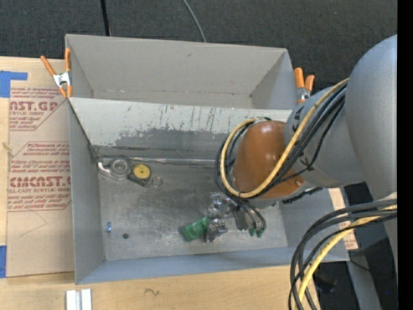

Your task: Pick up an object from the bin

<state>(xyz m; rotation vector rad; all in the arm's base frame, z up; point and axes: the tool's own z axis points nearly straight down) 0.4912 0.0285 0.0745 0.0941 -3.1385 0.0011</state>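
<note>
My gripper (219, 219) hangs low over the bin floor at the front right, its metal fingers sticking out from under the orange cover. Right at the fingertips lies a small green object (193, 230), lumpy and soft-looking, on the floor near the front wall. Whether the fingers touch it or close round it is hidden by the gripper's own parts. The small green bits just to the right are tips on the gripper's own dark parts.
At the back left of the floor lie a clear round ring-shaped thing (119, 168) and a yellow disc with a dark body (141, 172). A tiny blue speck (109, 227) sits near the left wall. The arm and its cables cover the bin's right side.
</note>
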